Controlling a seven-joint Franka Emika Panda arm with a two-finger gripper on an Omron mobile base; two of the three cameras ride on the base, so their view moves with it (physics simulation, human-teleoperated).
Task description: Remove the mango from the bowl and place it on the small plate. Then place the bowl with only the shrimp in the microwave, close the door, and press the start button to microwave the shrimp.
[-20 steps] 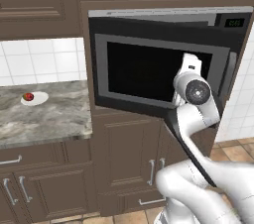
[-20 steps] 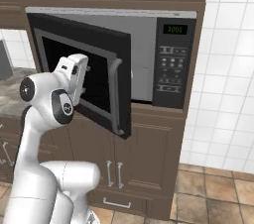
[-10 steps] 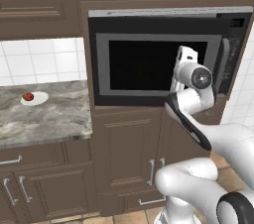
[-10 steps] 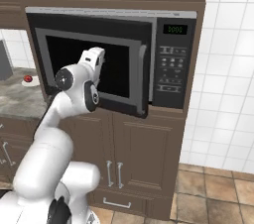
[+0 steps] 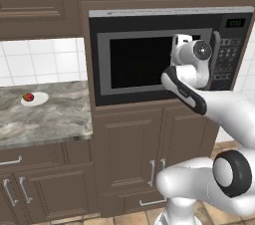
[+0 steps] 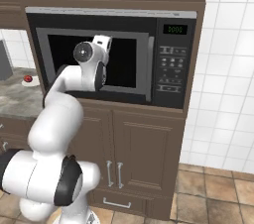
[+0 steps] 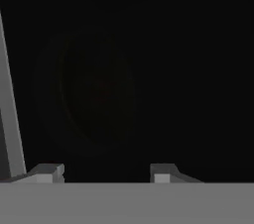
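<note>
The microwave point(image 5: 164, 20) has its black door point(image 5: 139, 62) shut flush with the frame, and the curved handle point(image 5: 216, 55) sits beside the button panel point(image 6: 171, 69). My gripper point(image 7: 104, 172) is pressed up to the dark window point(image 7: 149, 69), fingers apart with nothing between them. From the bases, the hand point(image 5: 182, 50) point(image 6: 101, 47) is against the door's right half. The red mango point(image 5: 29, 97) point(image 6: 28, 78) lies on the small plate point(image 5: 41, 99) on the counter at left. The bowl and shrimp are hidden behind the door.
Brown cabinet doors point(image 5: 129, 159) stand below the microwave and more hang above it. The marble counter point(image 5: 45, 119) ends at the microwave column. A white tiled wall point(image 6: 223, 94) and tiled floor point(image 6: 213, 193) lie to the right.
The door has swung from partly open to fully shut, with my hand following it to the right. The fingers have drawn closer together.
</note>
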